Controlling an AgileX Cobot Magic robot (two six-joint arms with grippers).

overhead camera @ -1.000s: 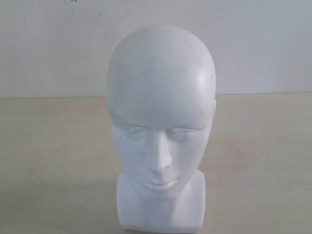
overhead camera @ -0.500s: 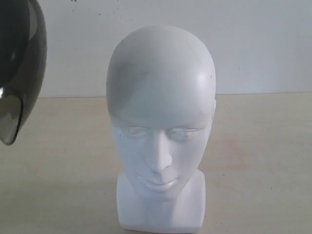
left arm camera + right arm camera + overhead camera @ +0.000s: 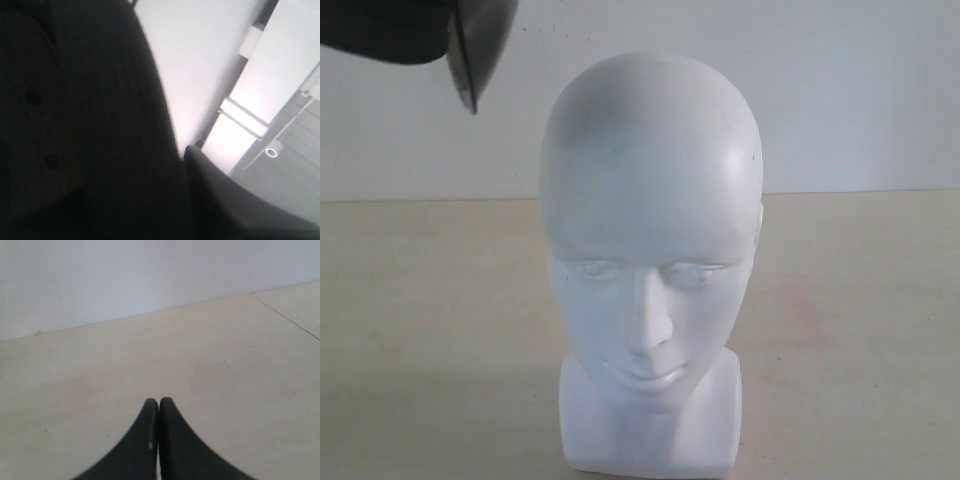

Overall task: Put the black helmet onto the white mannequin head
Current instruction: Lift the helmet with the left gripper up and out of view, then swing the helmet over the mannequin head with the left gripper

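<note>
The white mannequin head point(image 3: 650, 220) stands upright on its blocky neck base in the middle of the exterior view, bare and facing the camera. The black helmet point(image 3: 410, 30) hangs in the air at the top left corner, its smoky visor point(image 3: 475, 55) pointing down, up and to the left of the head and apart from it. In the left wrist view the helmet's black padded lining point(image 3: 75, 130) fills most of the picture, and my left gripper point(image 3: 182, 152) is clamped on its rim. My right gripper point(image 3: 159, 404) is shut on nothing, low over the table.
The pale wooden table point(image 3: 860, 320) spreads around the head, with a white wall point(image 3: 860, 90) behind it. Neither arm shows in the exterior view. The right wrist view holds only bare tabletop point(image 3: 225, 365) and wall.
The helmet came in from the left edge, then rose and shifted right to the top left corner, turning so its visor points down. The head and right gripper have not moved.
</note>
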